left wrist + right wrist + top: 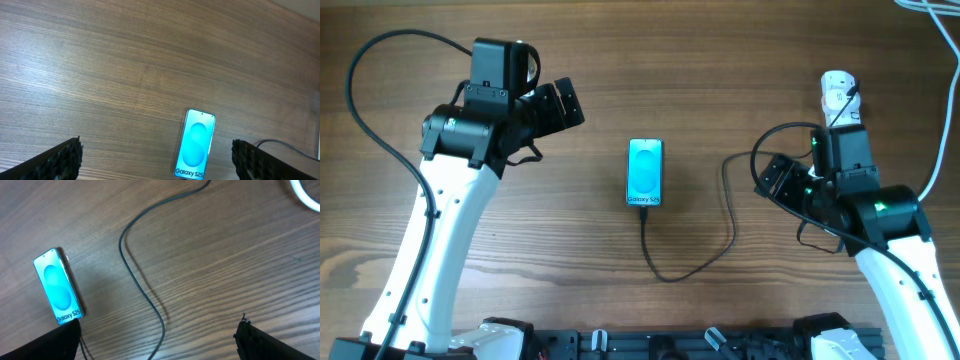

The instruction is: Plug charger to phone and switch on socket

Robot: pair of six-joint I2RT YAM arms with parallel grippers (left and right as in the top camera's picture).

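The phone (645, 173) lies flat mid-table, teal screen up, "Galaxy S25" band at its near end. It also shows in the left wrist view (195, 144) and the right wrist view (58, 293). The charger's thin black cable (695, 262) runs from the phone's near end, loops right and back toward the white socket (837, 92) at the far right, where its black plug (848, 104) sits. The cable shows in the right wrist view (141, 289). My left gripper (563, 103) is open and empty, left of the phone. My right gripper (775, 177) is open and empty, right of the phone, above the cable.
The socket's thick white cord (930, 18) runs off the far right corner; a piece shows in the right wrist view (305, 194). The right arm's body (865, 200) hides the socket's near end. Bare wooden table (620, 60) lies around the phone.
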